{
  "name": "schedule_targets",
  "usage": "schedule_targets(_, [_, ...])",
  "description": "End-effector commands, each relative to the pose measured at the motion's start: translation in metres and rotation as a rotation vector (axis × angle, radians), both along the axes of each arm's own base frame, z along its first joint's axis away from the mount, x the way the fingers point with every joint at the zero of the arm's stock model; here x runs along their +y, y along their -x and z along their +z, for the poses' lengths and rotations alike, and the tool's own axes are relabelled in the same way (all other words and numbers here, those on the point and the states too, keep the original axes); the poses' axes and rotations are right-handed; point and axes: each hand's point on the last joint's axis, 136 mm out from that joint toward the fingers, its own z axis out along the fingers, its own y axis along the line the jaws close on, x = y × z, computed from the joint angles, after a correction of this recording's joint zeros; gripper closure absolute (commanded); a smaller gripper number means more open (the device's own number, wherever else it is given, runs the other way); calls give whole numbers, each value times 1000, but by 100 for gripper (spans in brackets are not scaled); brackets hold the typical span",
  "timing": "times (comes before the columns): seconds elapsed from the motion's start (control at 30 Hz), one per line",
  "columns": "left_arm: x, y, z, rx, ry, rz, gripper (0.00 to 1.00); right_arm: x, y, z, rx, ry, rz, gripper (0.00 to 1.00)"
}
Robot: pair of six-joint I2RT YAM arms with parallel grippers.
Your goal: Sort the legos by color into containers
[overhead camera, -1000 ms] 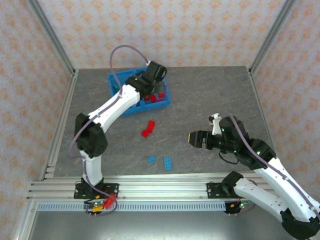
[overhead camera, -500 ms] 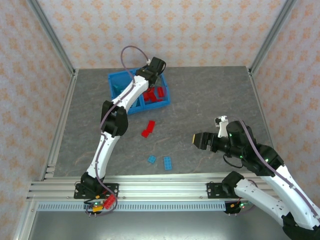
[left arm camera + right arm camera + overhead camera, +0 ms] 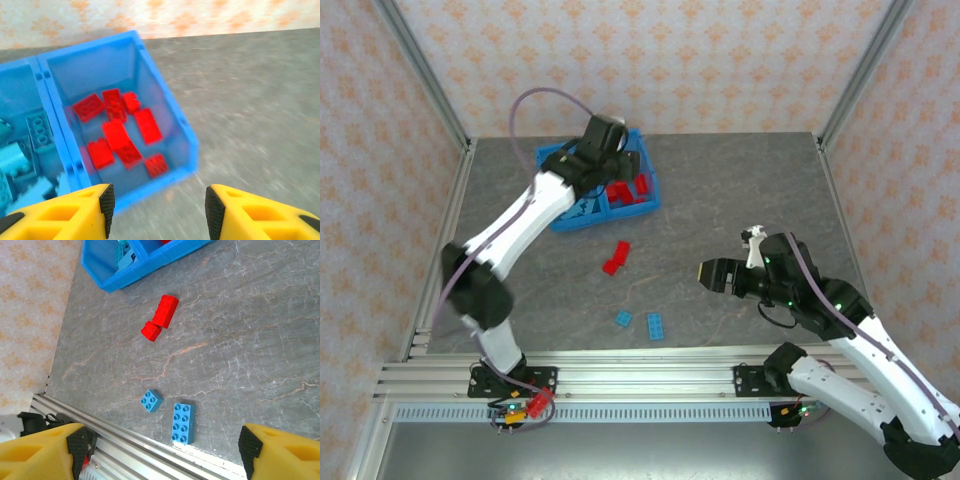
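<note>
The containers are two compartments of a blue bin [image 3: 620, 211] at the back left. The right compartment [image 3: 165, 117] holds several red legos [image 3: 120, 132]. The left one holds light-blue legos [image 3: 25, 150]. My left gripper [image 3: 608, 150] hovers over the bin, open, with nothing between its yellow fingers [image 3: 157, 210]. A red brick [image 3: 619, 250] [image 3: 165, 311] and a smaller red one [image 3: 151, 331] lie together mid-table. Near the front edge lie a small blue brick [image 3: 623, 319] [image 3: 151, 400] and a long blue brick [image 3: 655, 326] [image 3: 183, 423]. My right gripper [image 3: 712, 275] [image 3: 162, 447] hangs open above the table, right of them.
An aluminium rail [image 3: 620, 375] [image 3: 130, 450] runs along the near edge, close to the two blue bricks. Patterned walls and metal posts [image 3: 425, 75] fence the grey table [image 3: 740, 190].
The left gripper has opened above the bin and swung a little to the left. The right arm wavered and stands almost where it was.
</note>
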Motion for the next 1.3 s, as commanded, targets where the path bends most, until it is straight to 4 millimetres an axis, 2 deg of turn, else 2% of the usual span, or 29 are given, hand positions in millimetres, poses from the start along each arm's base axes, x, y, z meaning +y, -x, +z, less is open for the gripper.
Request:
schedule_targets(0.0, [-11, 47, -22, 12, -30, -142, 47, 9, -10, 6, -31, -30, 2, 19])
schedule_targets(0.07, [-5, 78, -57, 76, -106, -201, 47, 15, -12, 3, -18, -29, 19, 19])
schedule_targets(0.13, [5, 101, -96, 159, -154, -235, 46, 20, -13, -1, 0, -26, 39, 19])
schedule_targets(0.27, [21, 129, -154, 302, -225, -258, 44, 27, -15, -7, 31, -20, 62, 19])
schedule_targets(0.4, [19, 135, -188, 386, -247, -284, 39, 27, -15, -8, 36, -20, 62, 19])
schedule_targets(0.53, [16, 127, -215, 449, -300, -291, 30, 23, -12, -9, 41, -15, 49, 19])
schedule_targets(0.63, [17, 116, -230, 475, -349, -266, 30, 18, -9, -9, 38, -17, 33, 19])
schedule_targets(0.7, [19, 111, -238, 486, -377, -251, 32, 14, -6, -10, 37, -16, 24, 19])
schedule_targets(0.83, [20, 111, -253, 514, -390, -236, 45, 8, -3, -8, 28, -16, 11, 19])
schedule_targets(0.97, [23, 118, -264, 537, -379, -222, 59, 20, 6, -6, 49, -48, 90, 19])
schedule_targets(1.07, [24, 123, -265, 541, -347, -207, 68, 23, 10, -8, 72, -34, 131, 19])
schedule_targets(1.13, [21, 125, -257, 522, -302, -199, 71, 22, 10, -7, 69, -23, 130, 19])
schedule_targets(1.17, [17, 124, -246, 504, -270, -195, 72, 21, 9, -5, 63, -22, 127, 19])
schedule_targets(1.2, [14, 123, -234, 484, -238, -192, 72, 21, 9, -3, 58, -25, 123, 19])
schedule_targets(1.27, [5, 114, -193, 402, -163, -180, 72, 22, 7, 1, 46, -36, 117, 19])
